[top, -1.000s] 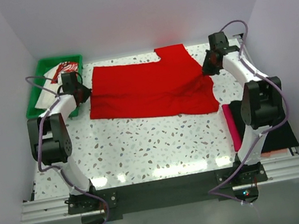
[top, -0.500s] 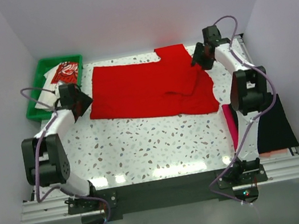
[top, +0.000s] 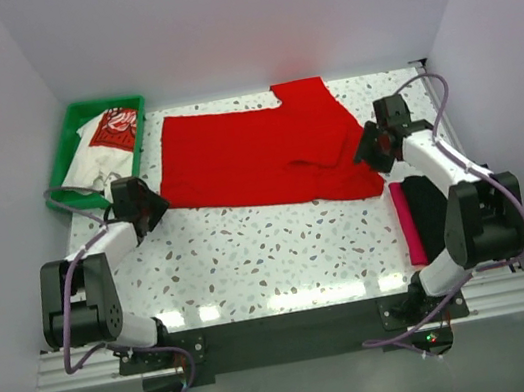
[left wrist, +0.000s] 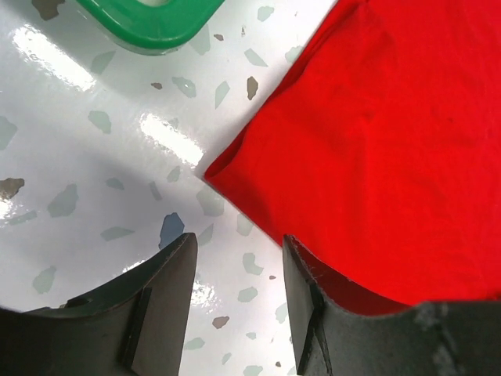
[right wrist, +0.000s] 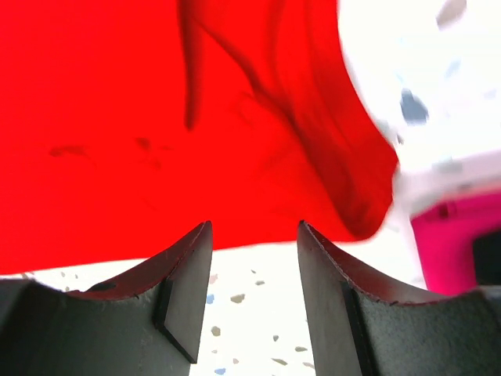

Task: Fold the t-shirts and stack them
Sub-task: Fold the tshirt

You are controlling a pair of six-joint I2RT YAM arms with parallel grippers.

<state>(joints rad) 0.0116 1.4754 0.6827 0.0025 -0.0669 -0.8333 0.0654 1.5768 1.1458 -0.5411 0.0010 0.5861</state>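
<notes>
Shut a second ago, both pairs of jaws now stand parted and empty at the lower corners of the red t-shirt [top: 245,158], spread upper-centre on the desk [top: 272,250], awaiting another fold.

Robot lab test cell. Plain pale walls [top: 241,17] box in worktable on three sides. Speckled terrazzo-look tabletop [top: 271,245], glossy with light glare. Aluminium extrusion rail [top: 79,365] along near edge, black mounting plate [top: 286,334] across it. Two white-and-black arms: left arm [top: 99,250], right arm [top: 434,161], loose cables [top: 424,77] looping off them. Props include: red t-shirt [top: 254,152] spread flat, green plastic tray [top: 67,154] at far left corner.
</notes>
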